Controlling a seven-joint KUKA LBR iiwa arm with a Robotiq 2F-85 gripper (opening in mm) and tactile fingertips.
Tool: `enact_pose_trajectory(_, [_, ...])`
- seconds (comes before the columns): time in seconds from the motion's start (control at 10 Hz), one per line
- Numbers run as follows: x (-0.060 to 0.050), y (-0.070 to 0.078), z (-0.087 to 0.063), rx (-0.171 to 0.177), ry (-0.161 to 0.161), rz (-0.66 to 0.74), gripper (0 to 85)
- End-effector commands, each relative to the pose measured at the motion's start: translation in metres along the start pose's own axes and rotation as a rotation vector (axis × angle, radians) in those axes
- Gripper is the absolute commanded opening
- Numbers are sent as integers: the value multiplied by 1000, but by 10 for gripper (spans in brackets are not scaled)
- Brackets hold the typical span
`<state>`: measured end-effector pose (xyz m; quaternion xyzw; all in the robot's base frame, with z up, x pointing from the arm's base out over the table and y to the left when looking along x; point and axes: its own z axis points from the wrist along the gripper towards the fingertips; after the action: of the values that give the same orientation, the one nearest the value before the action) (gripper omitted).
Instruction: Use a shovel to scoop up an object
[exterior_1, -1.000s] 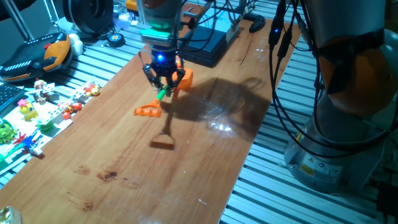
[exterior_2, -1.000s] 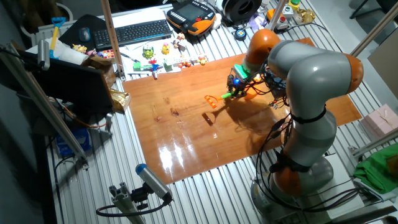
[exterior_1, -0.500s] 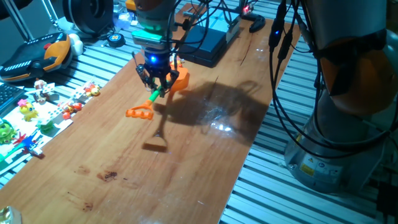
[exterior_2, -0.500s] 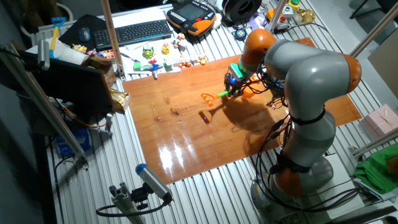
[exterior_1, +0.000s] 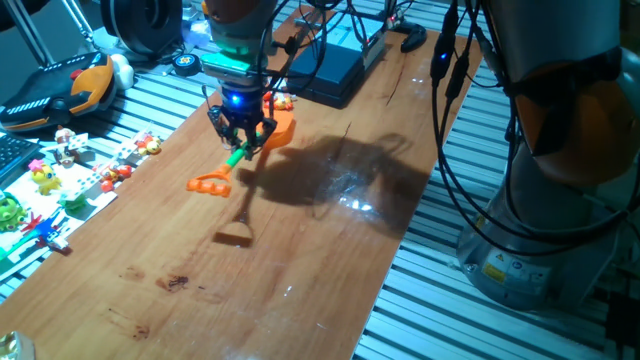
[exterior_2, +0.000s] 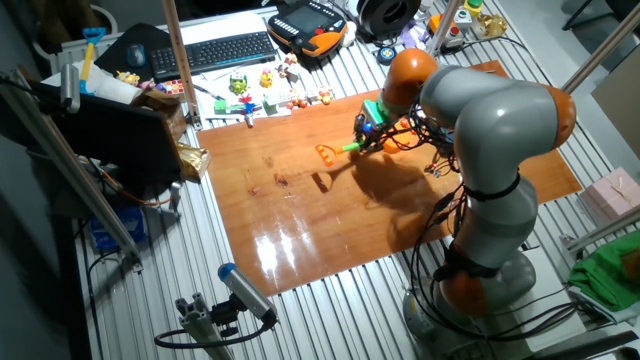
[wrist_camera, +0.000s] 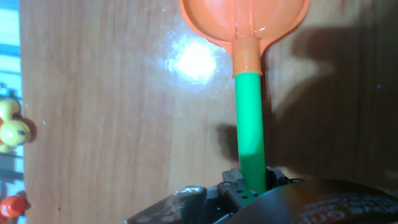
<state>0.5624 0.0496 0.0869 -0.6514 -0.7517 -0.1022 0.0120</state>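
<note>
My gripper (exterior_1: 240, 137) is shut on the green shaft of the shovel (exterior_1: 232, 160) and holds it just above the wooden table (exterior_1: 300, 260). The orange blade (exterior_1: 279, 128) points to the far right. The orange D-loop (exterior_1: 207, 183) hangs to the near left, over its own shadow. In the other fixed view the gripper (exterior_2: 365, 128) carries the shovel (exterior_2: 345, 148) near the table's far edge. The hand view looks along the shaft (wrist_camera: 250, 118) to the blade (wrist_camera: 245, 18). The object, a tiny red-orange piece (exterior_1: 284, 101), lies just beyond the blade; the hand view does not show it.
A yellow toy figure (wrist_camera: 9, 127) sits at the table's edge. More small toys (exterior_1: 120, 165) lie on the slatted surface to the left. A black box (exterior_1: 335, 70) and cables stand behind the blade. The robot's base (exterior_1: 560, 180) fills the right side.
The gripper has carried the shovel steadily leftward, toward the far-left edge of the table, still shut on the shaft. Its shadow moved with it.
</note>
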Motion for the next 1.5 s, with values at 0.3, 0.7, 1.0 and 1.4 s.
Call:
enact_pose_trajectory(0.3, [-12, 17, 5, -9, 9, 6, 7])
enact_pose_trajectory(0.7, [-17, 25, 13, -26, 19, 4, 7])
enact_pose_trajectory(1.0, [-19, 26, 15, -34, 25, 4, 7])
enact_pose_trajectory(1.4, [-35, 19, 17, -39, 52, -23, 7])
